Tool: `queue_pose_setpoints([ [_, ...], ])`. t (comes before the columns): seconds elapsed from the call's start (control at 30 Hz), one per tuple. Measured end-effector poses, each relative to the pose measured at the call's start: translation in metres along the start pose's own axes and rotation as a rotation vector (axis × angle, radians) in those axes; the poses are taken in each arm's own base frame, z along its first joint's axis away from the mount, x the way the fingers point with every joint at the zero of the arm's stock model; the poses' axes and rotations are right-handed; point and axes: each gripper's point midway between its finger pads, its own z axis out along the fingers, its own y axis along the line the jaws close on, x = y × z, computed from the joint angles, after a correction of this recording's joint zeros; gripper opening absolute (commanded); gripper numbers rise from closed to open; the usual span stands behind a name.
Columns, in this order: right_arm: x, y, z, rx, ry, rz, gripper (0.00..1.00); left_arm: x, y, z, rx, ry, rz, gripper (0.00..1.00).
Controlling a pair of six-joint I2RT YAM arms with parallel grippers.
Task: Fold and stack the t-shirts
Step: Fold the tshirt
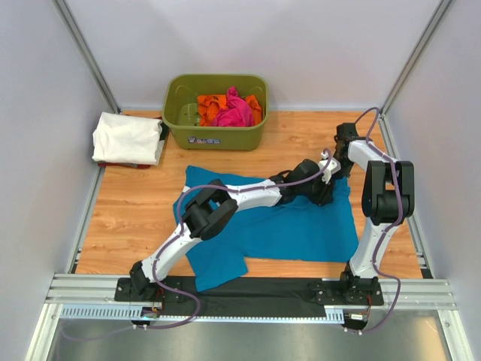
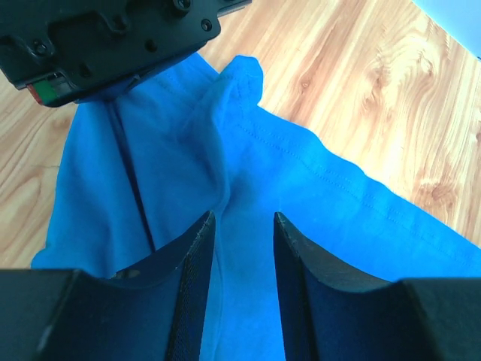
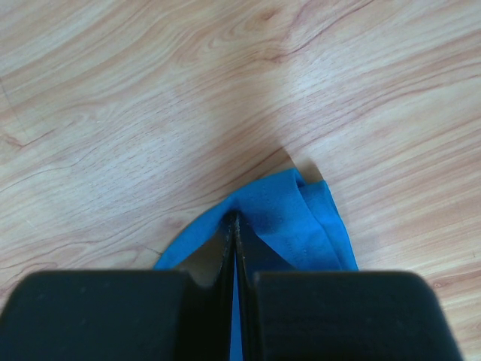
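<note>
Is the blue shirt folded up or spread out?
Partly folded, with the far side and its sleeve folded in. The teal-blue t-shirt lies flat across the table; only one corner is bunched, pinched in the right gripper.

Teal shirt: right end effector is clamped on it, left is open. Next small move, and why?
Probably shut the left end effector: it sits open over a raised ridge of the teal shirt, while the right end effector pinches an edge. With both holding, they could likely lift for a fold.

Left arm (image 1: 248,192) is covering the teal t-shirt (image 1: 301,229) across its middle. Olive tub (image 1: 214,136) is holding the pink shirt (image 1: 234,113) and orange shirt (image 1: 208,101).
</note>
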Motion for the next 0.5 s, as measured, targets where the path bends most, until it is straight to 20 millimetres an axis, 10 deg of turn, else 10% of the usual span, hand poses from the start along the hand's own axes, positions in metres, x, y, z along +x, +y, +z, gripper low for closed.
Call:
queue_pose_setpoints([
  [0.5, -0.002, 0.0, 0.001, -0.011, 0.003, 0.006, 0.0, -0.013, 0.007, 0.016, -0.017, -0.045, 0.002, 0.58],
])
